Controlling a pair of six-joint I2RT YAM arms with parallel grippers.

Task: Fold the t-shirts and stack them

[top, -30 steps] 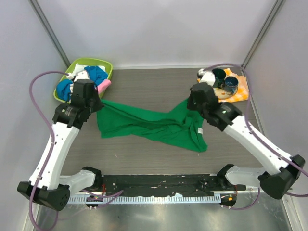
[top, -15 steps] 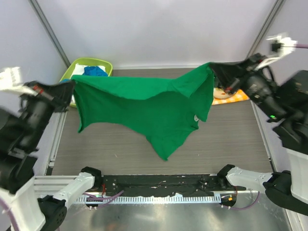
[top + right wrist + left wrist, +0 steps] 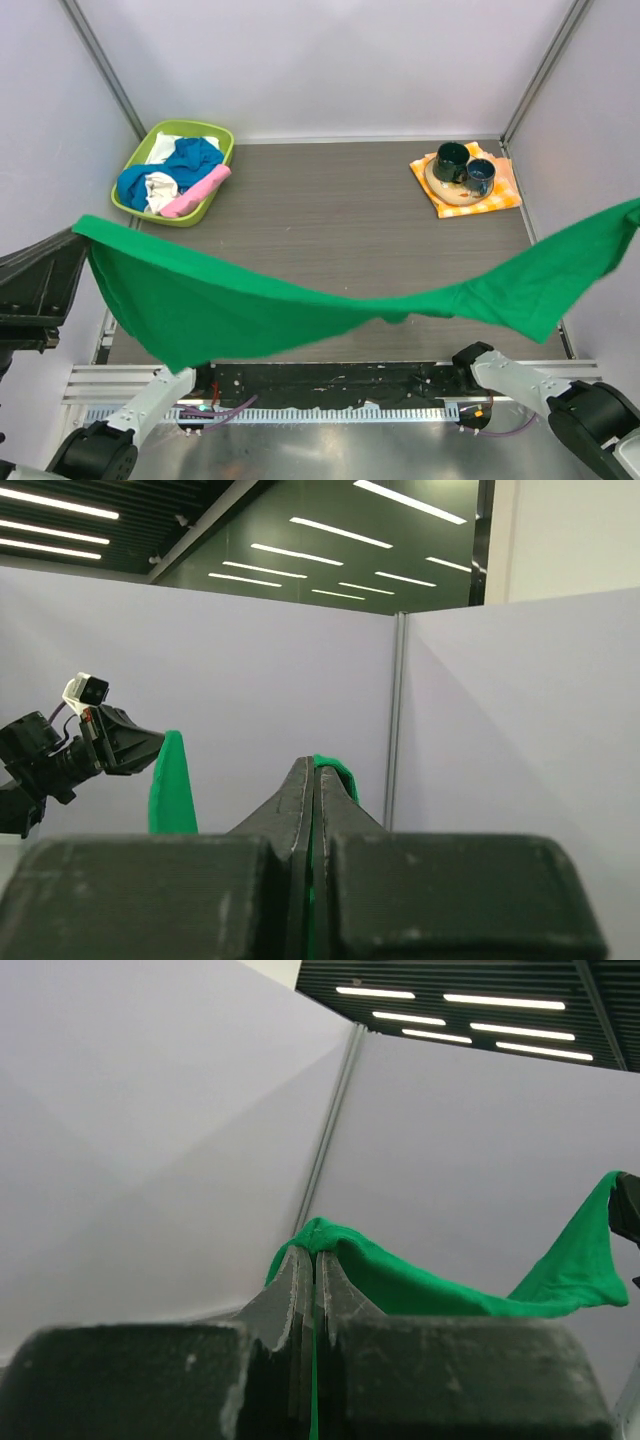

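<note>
T-shirt (image 3: 250,315), green, strung aloft left-right, jaws of left gripper (image 3: 315,1256), right gripper (image 3: 312,766) pinching ends

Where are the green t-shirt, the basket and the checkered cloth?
green t-shirt (image 3: 220,310), top view, left half of the cloth hanging in the air.
basket (image 3: 190,125), top view, far rim.
checkered cloth (image 3: 503,195), top view, bare near-right corner.
</note>
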